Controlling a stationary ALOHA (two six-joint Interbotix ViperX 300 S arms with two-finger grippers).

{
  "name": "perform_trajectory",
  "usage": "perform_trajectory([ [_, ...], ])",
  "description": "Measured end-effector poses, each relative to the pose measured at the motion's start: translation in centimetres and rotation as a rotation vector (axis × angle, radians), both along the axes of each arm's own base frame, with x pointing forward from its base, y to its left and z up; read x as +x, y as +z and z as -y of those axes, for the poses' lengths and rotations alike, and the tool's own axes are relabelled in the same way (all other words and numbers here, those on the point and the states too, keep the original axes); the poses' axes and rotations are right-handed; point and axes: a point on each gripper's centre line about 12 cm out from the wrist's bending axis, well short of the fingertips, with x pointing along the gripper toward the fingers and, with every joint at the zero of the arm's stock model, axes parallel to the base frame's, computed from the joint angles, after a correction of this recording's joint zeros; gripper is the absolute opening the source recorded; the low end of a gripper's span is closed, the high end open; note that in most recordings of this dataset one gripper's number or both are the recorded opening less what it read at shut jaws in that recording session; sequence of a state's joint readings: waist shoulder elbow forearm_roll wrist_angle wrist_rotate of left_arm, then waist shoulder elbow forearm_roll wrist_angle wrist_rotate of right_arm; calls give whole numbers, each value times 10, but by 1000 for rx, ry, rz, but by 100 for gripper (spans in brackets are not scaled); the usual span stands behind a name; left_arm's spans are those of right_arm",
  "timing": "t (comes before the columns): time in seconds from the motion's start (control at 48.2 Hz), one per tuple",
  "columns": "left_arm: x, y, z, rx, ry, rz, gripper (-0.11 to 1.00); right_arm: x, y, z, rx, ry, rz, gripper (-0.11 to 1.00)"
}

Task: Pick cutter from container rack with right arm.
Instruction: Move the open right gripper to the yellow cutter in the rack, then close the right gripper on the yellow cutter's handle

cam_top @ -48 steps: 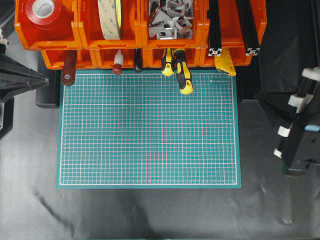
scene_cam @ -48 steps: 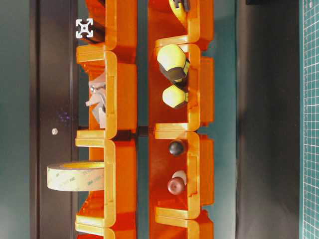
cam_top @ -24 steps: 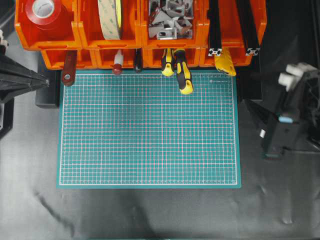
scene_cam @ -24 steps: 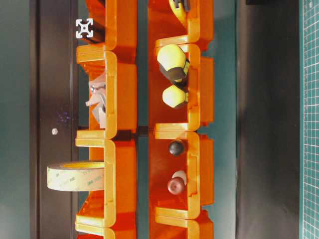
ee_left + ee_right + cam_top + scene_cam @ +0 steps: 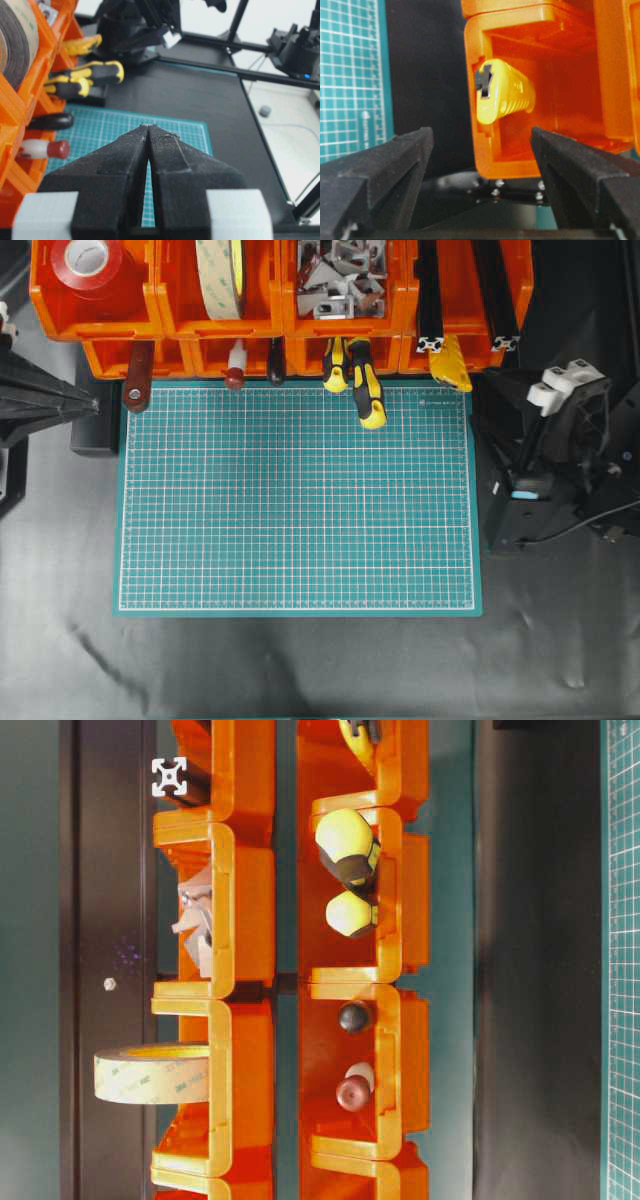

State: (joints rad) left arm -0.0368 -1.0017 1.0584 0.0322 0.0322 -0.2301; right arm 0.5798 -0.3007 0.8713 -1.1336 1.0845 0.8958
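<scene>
Beside the cutter, striped screwdrivers overhang the container rack.

A black, slightly wrinkled sheet covers the tabletop, catching soft pale glare near its front edge. A green cutting mat with a fine white grid lies flat on it, one long edge toward the back. In the left wrist view, black aluminium frame bars run along and rise from the far side of the table, against a bright, washed-out white background. Beyond the table edge lies a pale surface with a thin cable and a small grey round object. The lighting is even, with only faint shadows.
</scene>
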Motion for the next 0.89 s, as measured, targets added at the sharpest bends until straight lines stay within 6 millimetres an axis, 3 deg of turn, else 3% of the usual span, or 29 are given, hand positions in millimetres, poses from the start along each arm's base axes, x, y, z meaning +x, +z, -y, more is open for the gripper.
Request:
perform_trajectory([
  [0.891,-11,6,-1,-6,4,3,1,27,-10,23,-36,-42,52,72],
])
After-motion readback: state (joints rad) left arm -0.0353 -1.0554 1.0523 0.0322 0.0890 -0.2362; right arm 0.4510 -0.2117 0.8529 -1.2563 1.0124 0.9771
